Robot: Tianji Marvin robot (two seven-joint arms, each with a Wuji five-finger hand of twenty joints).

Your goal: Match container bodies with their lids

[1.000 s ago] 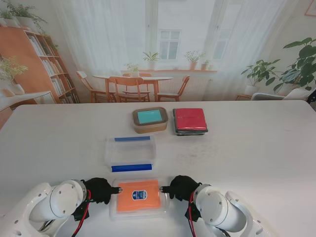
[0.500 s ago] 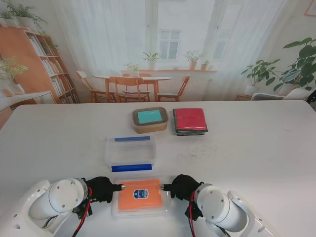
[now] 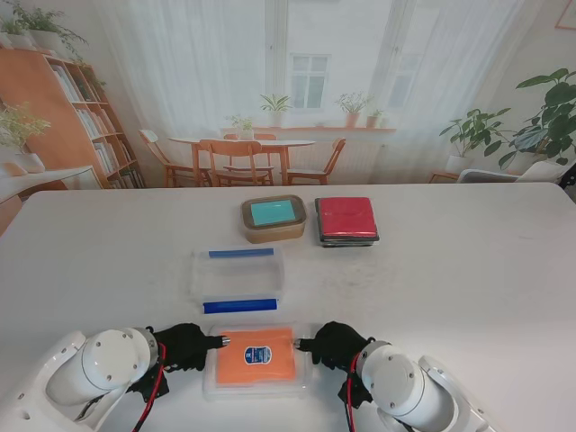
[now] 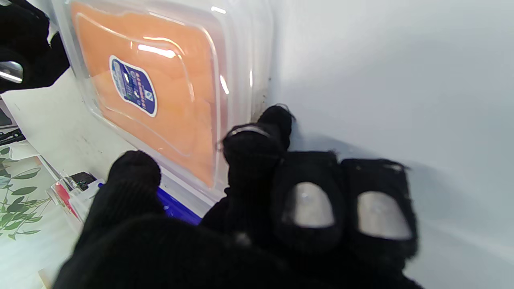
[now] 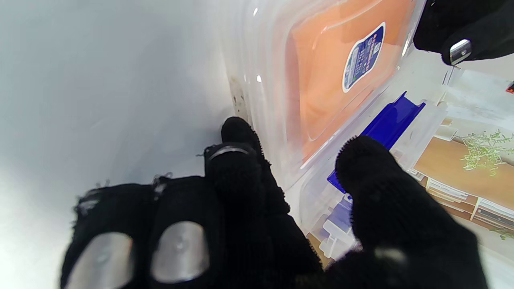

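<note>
A flat clear lid with an orange face and a blue label (image 3: 256, 360) lies close to me, between my two hands. My left hand (image 3: 184, 346) presses its left short edge and my right hand (image 3: 335, 344) presses its right short edge. In the left wrist view the index fingertip (image 4: 273, 120) touches the orange lid's (image 4: 160, 92) rim, with the thumb apart over its corner. The right wrist view shows the same at the orange lid's (image 5: 333, 80) other end. A clear container body with blue clips (image 3: 238, 279) stands just beyond the lid.
Farther back stand a brown container with a teal lid (image 3: 273, 219) and, to its right, a dark container with a red lid (image 3: 346, 220). The white table (image 3: 468, 288) stretches wide on both sides.
The orange lid and both hands have stayed in about the same place. The fingertips have stayed on its short edges.
</note>
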